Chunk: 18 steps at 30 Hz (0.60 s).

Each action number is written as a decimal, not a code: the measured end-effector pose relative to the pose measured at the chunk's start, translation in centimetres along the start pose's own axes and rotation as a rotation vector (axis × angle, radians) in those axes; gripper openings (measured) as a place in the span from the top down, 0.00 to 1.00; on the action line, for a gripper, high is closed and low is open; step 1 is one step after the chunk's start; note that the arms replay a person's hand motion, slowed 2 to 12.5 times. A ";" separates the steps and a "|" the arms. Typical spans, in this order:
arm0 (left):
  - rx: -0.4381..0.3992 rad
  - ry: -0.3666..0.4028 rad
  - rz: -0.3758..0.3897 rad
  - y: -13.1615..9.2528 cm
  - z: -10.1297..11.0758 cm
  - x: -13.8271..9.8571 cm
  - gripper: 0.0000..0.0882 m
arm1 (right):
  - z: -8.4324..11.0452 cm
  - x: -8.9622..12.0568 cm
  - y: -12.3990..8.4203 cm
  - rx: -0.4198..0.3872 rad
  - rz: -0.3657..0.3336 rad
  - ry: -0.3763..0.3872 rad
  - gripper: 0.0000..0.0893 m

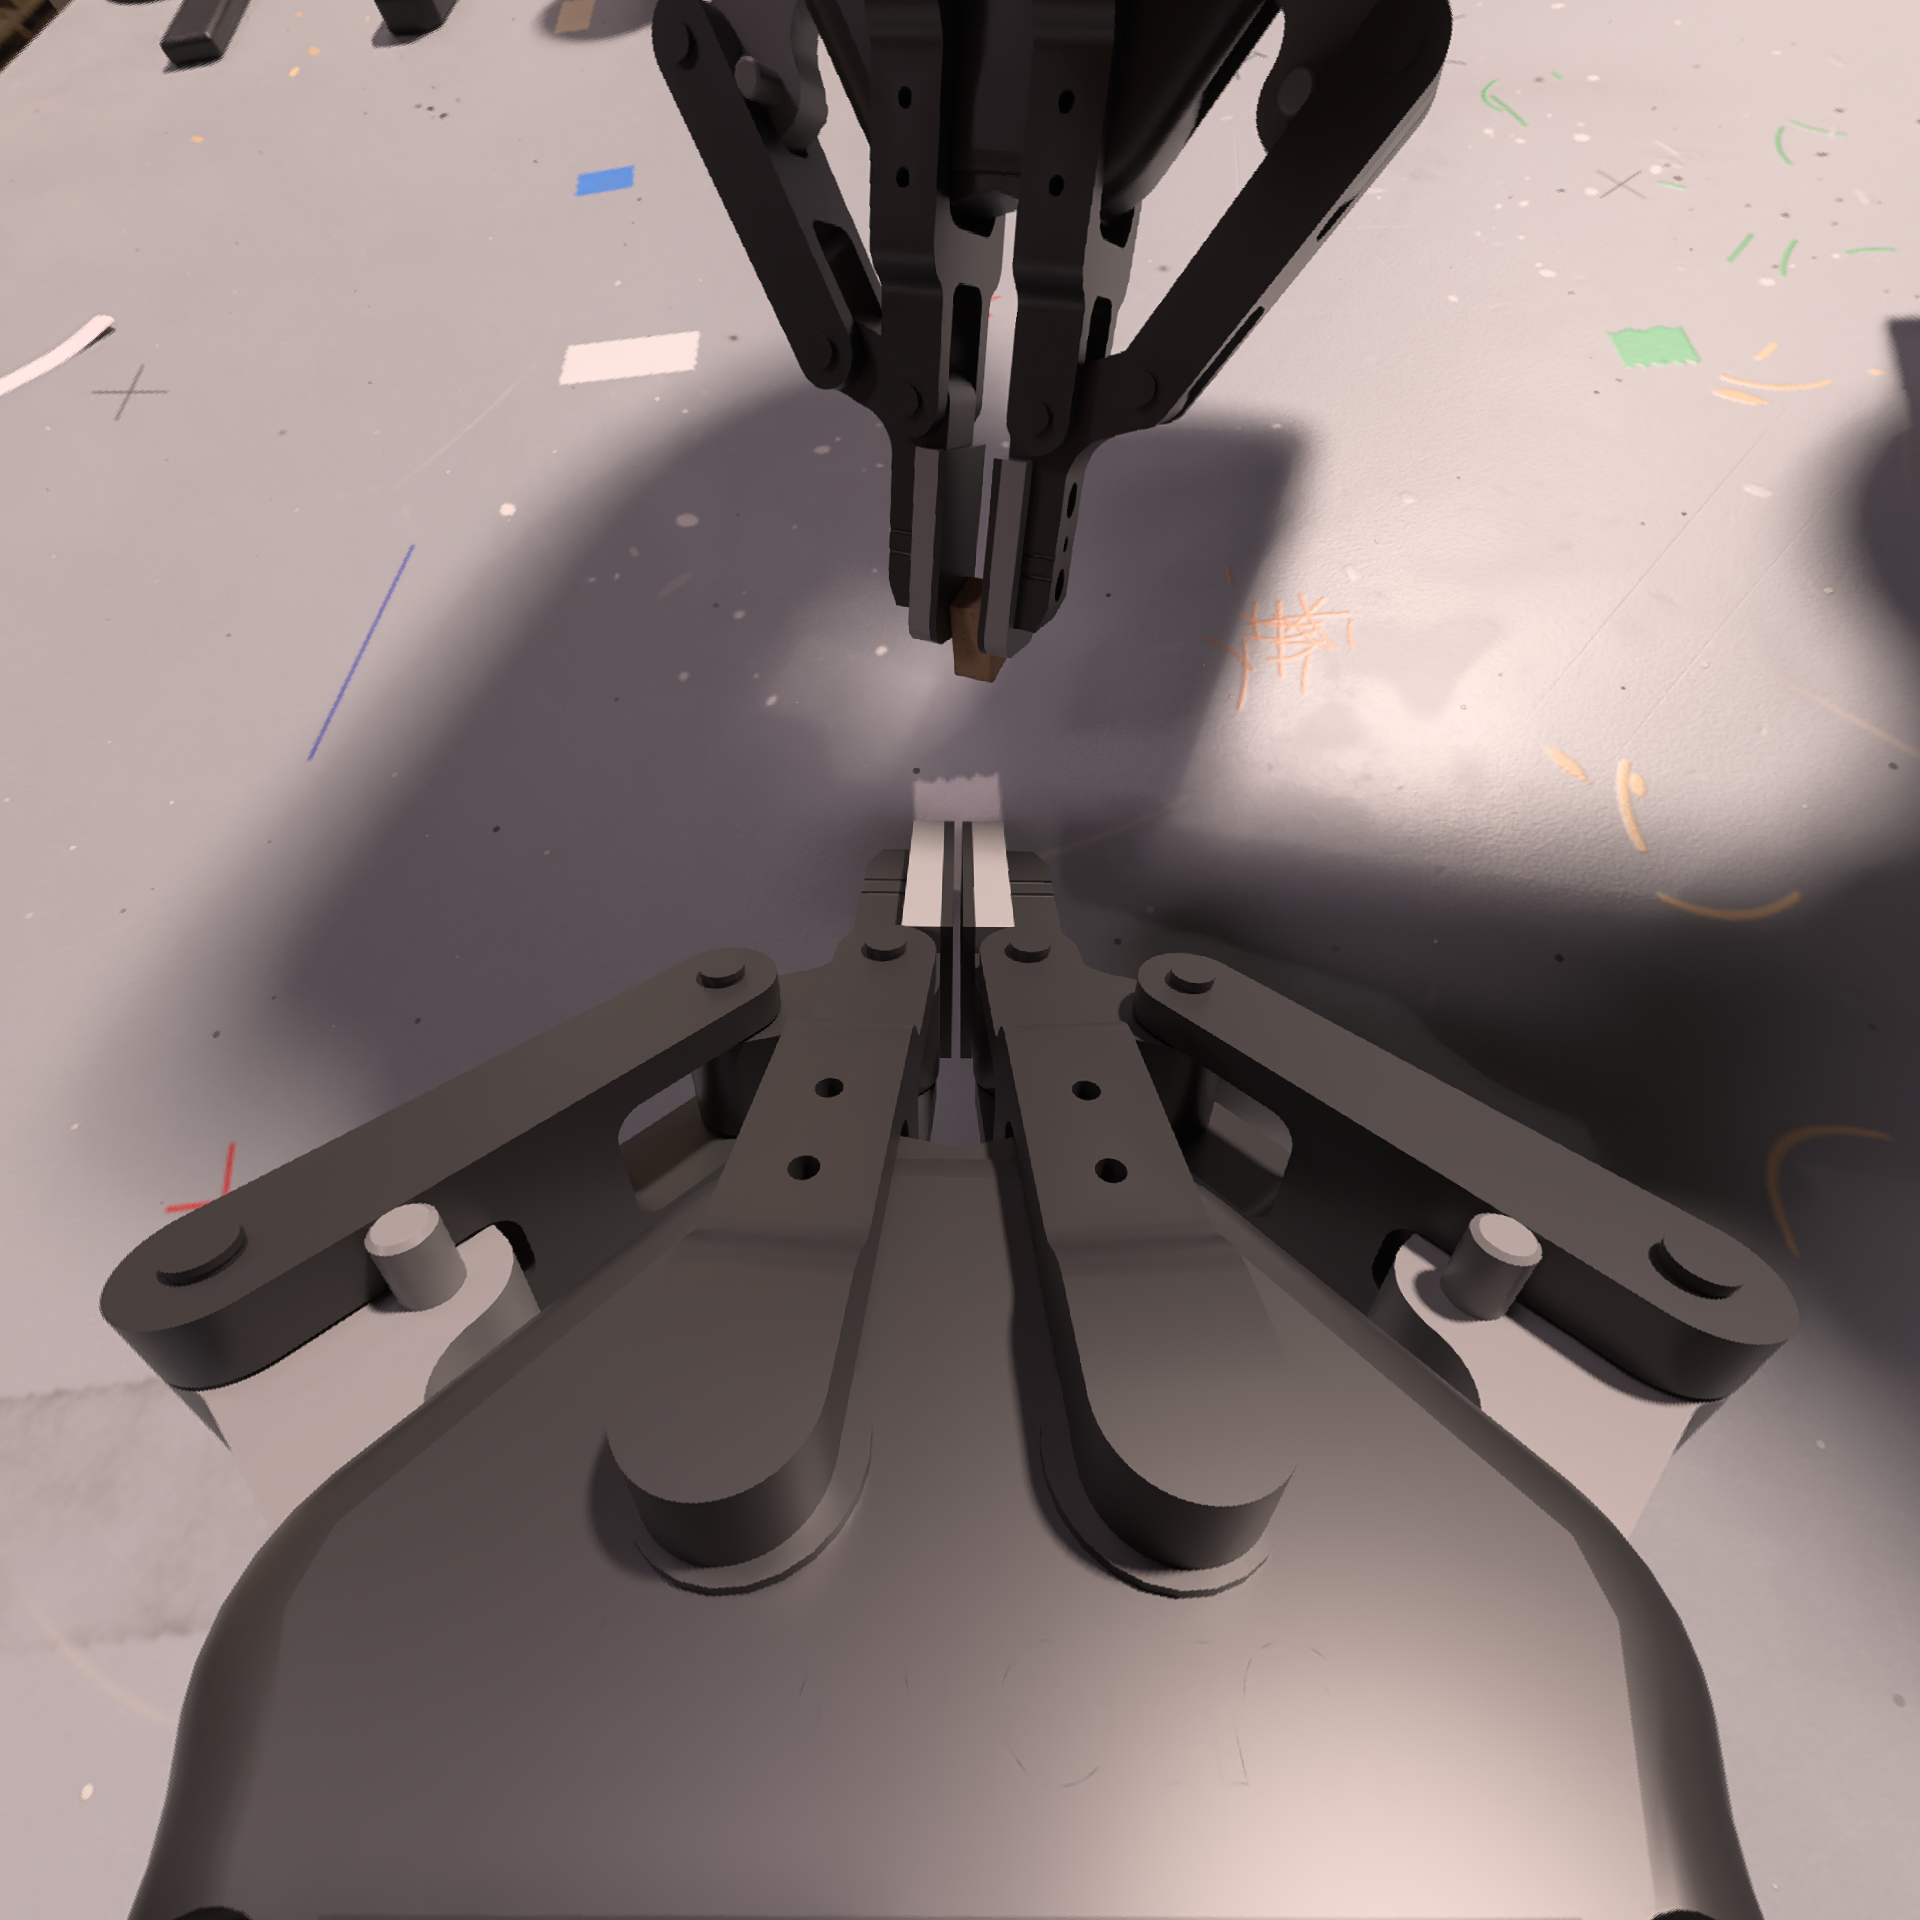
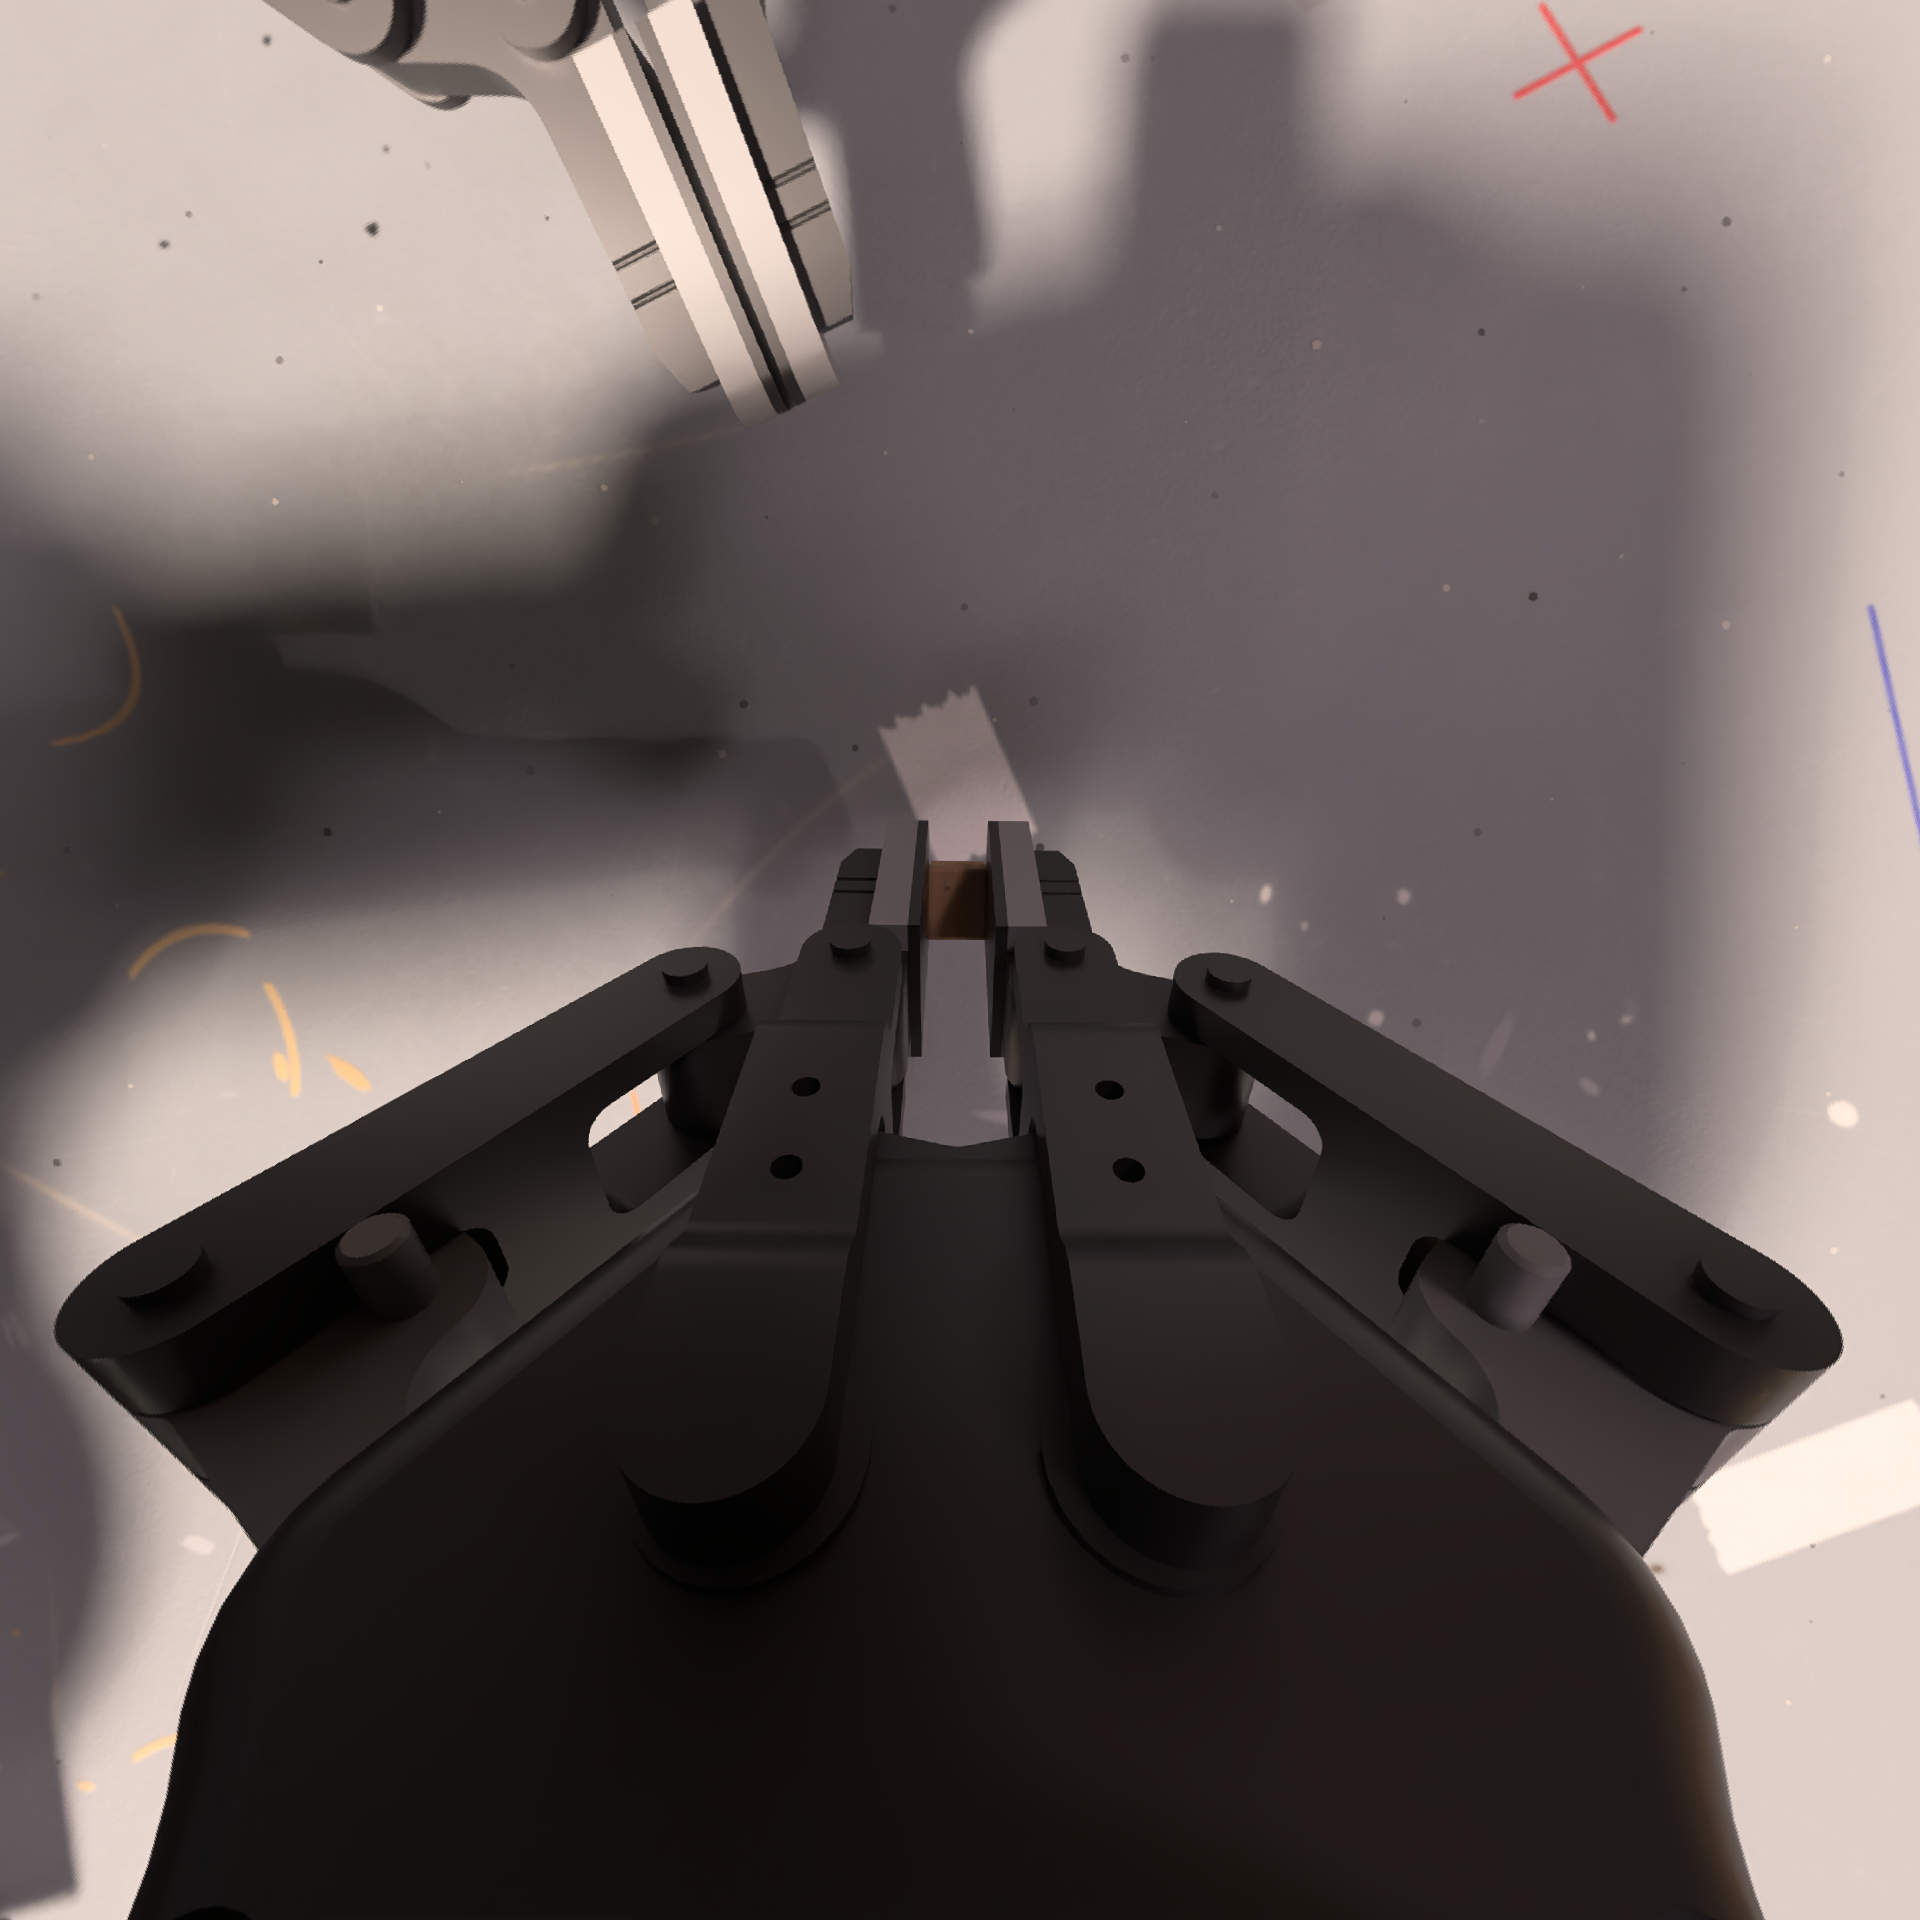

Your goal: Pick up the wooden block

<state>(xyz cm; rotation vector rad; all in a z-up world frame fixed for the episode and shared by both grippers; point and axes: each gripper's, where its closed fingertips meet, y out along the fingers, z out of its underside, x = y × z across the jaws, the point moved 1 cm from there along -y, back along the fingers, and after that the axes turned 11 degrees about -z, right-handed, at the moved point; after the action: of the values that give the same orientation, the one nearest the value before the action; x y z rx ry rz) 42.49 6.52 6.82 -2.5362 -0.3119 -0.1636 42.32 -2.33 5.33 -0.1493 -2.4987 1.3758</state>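
The wooden block point(image 2: 956, 902) is small and brown. It sits clamped between the pads of my right gripper point(image 2: 956, 878), held above the grey table. In the left wrist view the right gripper point(image 1: 971, 623) hangs down from the top, with the block's lower end point(image 1: 974, 649) sticking out below its fingertips, clear of the table. My left gripper point(image 1: 958, 868) is shut with nothing between its pads, a little in front of the right gripper and apart from it. It shows in the right wrist view point(image 2: 774, 384) at the top left.
The grey table point(image 1: 364, 831) is speckled with paint marks. A small white tape piece point(image 1: 956, 795) lies under the grippers, a larger white one point(image 1: 630, 356) and a blue one point(image 1: 605, 180) farther off. Dark bars point(image 1: 197, 36) lie at the far top left.
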 end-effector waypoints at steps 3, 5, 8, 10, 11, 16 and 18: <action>-0.005 0.001 -0.002 0.1 0.1 0.0 0.98 | -0.1 0.0 0.0 0.003 -0.012 -0.001 0.89; -0.008 0.001 -0.004 0.2 0.1 0.1 0.97 | -0.2 0.0 -0.1 0.005 -0.018 -0.001 0.89; -0.009 0.000 -0.005 0.3 0.2 0.1 0.97 | -0.2 0.0 0.0 0.012 -0.026 0.001 0.89; -0.007 -0.003 -0.004 0.4 0.2 0.1 0.96 | -0.2 0.0 0.0 0.016 -0.031 0.001 0.89; -0.006 -0.004 -0.004 0.4 0.3 0.1 0.96 | -0.2 0.0 0.0 0.018 -0.033 0.001 0.89; -0.001 -0.013 0.001 0.5 0.4 0.1 0.96 | -0.3 -0.1 0.1 0.018 -0.035 0.000 0.89; -0.002 -0.018 0.005 0.5 0.4 0.0 0.96 | -0.3 -0.2 0.1 0.014 -0.034 -0.001 0.89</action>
<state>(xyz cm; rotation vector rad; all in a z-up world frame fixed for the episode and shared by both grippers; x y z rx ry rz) 42.69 6.33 6.23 -2.5415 -0.3121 -0.1395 42.55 -2.07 5.36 -0.1031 -2.4799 1.3799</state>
